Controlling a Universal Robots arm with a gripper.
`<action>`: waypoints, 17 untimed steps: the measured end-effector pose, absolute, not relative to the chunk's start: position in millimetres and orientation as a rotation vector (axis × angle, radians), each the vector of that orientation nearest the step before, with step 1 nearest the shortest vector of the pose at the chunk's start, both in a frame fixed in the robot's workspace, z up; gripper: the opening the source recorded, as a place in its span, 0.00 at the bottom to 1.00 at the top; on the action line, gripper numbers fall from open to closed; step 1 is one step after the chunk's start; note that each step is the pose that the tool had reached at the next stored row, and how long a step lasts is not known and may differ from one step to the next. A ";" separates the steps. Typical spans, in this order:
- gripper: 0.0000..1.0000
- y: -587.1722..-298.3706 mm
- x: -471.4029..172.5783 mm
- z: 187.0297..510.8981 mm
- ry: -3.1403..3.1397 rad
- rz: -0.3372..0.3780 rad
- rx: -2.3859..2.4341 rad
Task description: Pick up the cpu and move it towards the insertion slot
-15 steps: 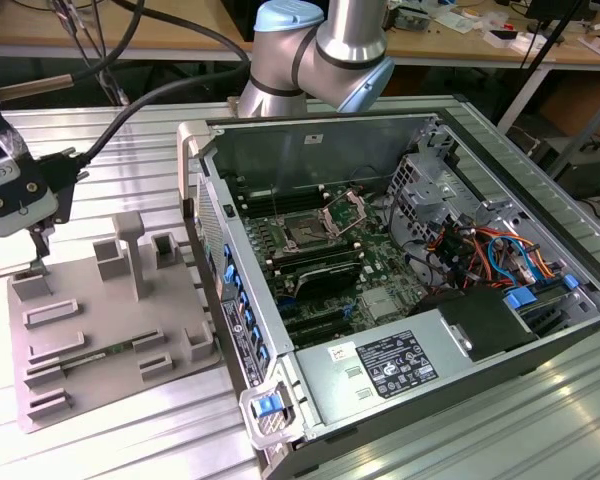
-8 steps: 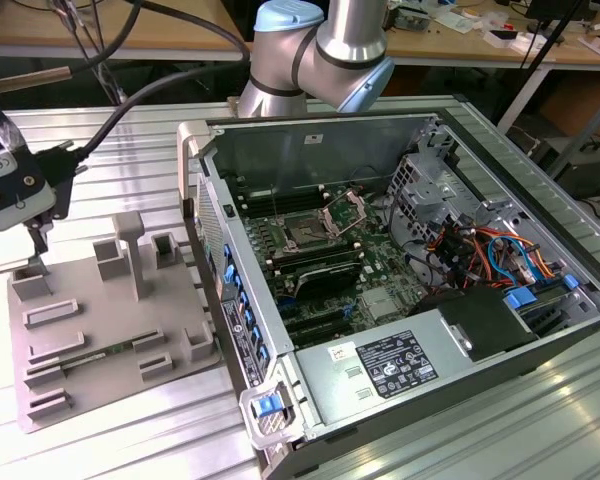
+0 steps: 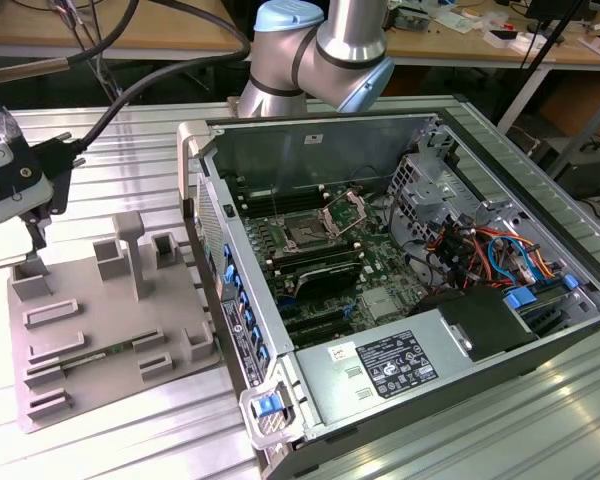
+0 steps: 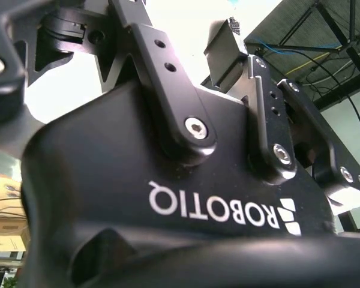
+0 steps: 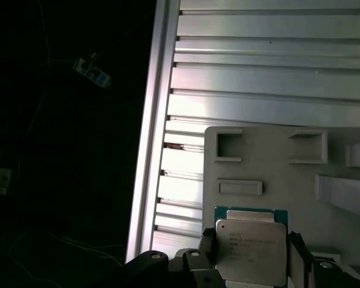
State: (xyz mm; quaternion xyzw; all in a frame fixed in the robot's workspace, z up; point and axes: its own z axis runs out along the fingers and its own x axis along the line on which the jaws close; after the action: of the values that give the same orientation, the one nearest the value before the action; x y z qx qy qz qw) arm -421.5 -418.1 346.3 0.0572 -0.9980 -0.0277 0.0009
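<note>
Hand (image 3: 28,252) low over the grey plastic tray (image 3: 90,335) on the worktop (image 3: 130,135), at the exterior view's left. First wrist view: cpu (image 5: 251,243) right at the hand, clamped between the fingers, lifted above the tray. Insertion slot (image 3: 308,236) well apart, inside the open computer case (image 3: 420,330). Pick-up looks done. Small print on cpu lid; white lettering on hand body.

cpu (image 5: 251,252): silvery top, flat (held above grey tray (image 5: 270,174)) | insertion slot (image 3: 305,236): dark centre, bracket raised

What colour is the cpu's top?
Silvery grey, with a green rim; the cpu shows best in the first wrist view.
</note>
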 end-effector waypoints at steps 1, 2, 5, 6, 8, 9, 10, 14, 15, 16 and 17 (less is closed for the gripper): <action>0.55 -418.1 -421.5 346.9 -3.134 -0.087 0.180; 0.55 -418.1 -421.5 347.6 -3.134 -0.087 0.180; 0.55 -418.1 -421.5 349.5 -3.134 -0.087 0.180; 0.55 -418.1 -421.5 350.4 -3.134 -0.087 0.180; 0.55 -418.1 -421.5 351.8 -3.133 -0.087 0.180; 0.55 -418.1 -421.5 352.4 -3.134 -0.087 0.180; 0.55 -418.1 -421.5 353.4 -3.134 -0.087 0.180; 0.55 -418.1 -421.5 355.9 -3.134 -0.087 0.180; 0.55 -418.1 -421.5 356.6 -3.134 -0.087 0.180; 0.55 -418.1 -421.5 357.3 -3.133 -0.087 0.180; 0.55 -418.1 -421.5 358.4 -3.134 -0.087 0.180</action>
State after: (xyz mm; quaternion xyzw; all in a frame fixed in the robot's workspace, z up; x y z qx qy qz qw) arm -421.5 -418.1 358.4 0.0572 -0.9980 -0.0278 0.0008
